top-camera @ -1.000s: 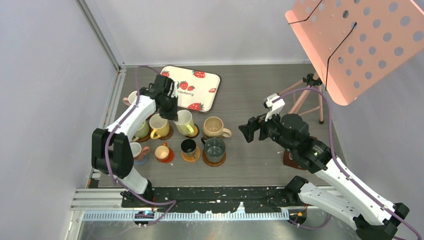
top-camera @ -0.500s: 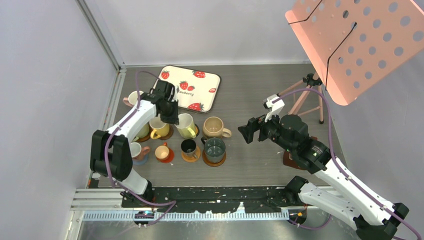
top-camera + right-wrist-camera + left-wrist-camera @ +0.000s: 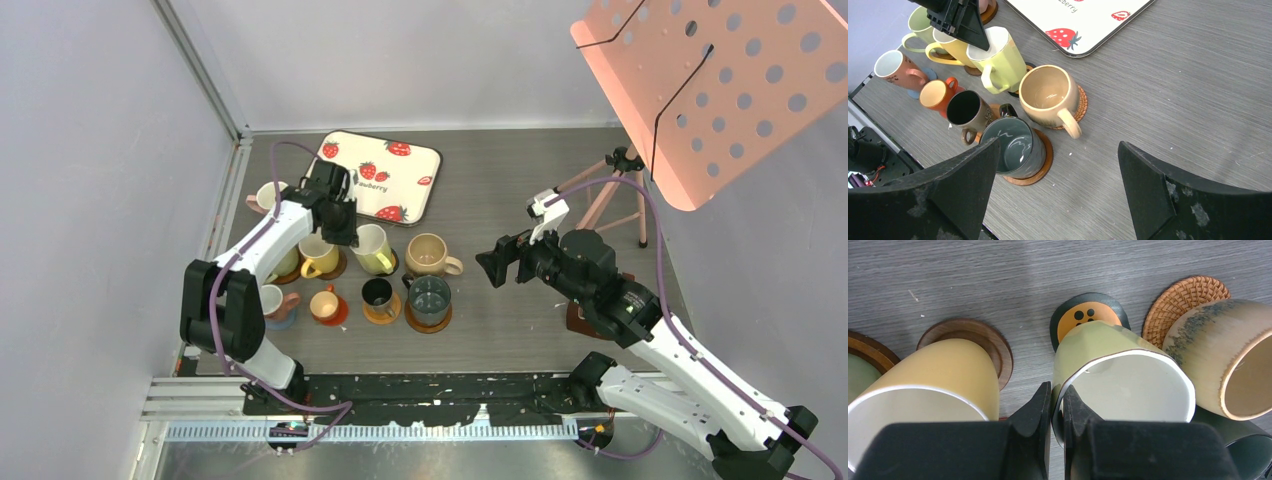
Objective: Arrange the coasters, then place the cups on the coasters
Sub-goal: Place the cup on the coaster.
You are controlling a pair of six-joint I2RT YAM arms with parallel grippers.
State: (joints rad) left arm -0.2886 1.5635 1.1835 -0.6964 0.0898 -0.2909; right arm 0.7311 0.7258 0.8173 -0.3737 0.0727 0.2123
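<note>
Item: left gripper, fingers pressed together on the near rim of the pale green cup, one finger inside the lip and one outside. Change noted: in the overhead view the arm has carried this cup slightly down the frame over the last second, then held steady. The cup now leans over the black coaster with orange mark at centre frame; whether its base rests flat there I cannot tell. Judgement: this placement looks nearly done, with levelling and release outstanding. Neighbours: yellow cup on a brown wooden coaster to the left; tan cup on a woven wicker coaster to the right. Item: right gripper, fingers spread wide, holding nothing, hanging to the right of the dark teal cup. Writing: the white strawberry-printed tray, top of frame, bears a word of which only "berry" reads clearly. The orange mark carries black dots and no lettering.
</note>
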